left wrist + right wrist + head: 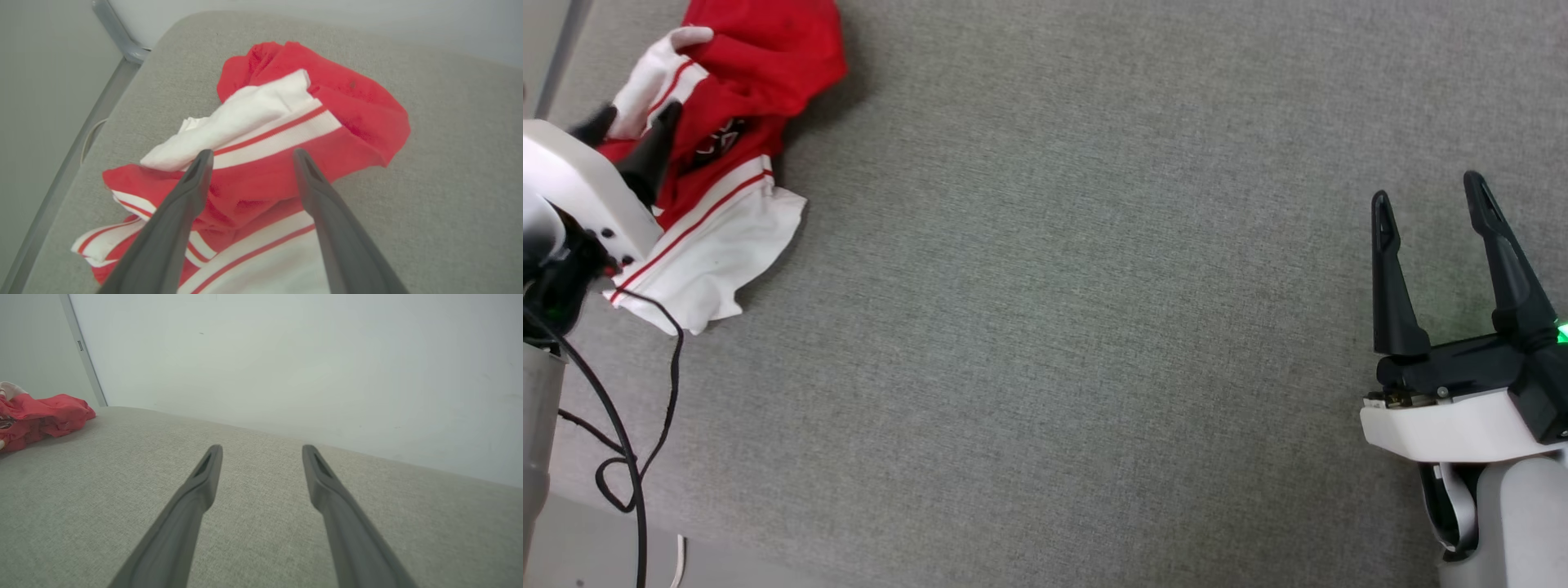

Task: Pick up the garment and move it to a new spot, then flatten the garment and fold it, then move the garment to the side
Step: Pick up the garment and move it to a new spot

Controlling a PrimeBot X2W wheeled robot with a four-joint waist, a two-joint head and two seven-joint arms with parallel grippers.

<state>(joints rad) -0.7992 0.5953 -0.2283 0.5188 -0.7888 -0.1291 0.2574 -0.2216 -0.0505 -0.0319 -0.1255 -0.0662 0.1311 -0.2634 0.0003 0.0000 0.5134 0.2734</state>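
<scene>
Garment (743, 73) crumpled at upper left of head view on grey tabletop (1094, 327). Left fingers (196, 179) open, straddling a red fold, nothing gripped. Best: drop lower, pinch the thick bunch, not loose trim. Right fingers (1390, 278) open, lower right, well apart.

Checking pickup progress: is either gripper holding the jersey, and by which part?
Nothing is held: the left gripper hangs open over the crumpled garment, the right gripper open over the grey surface.

The garment (760, 65), bunched at the table's (1094, 327) far left corner, runs past the head view's top; folds hide most of its lettering (719, 139).
</scene>
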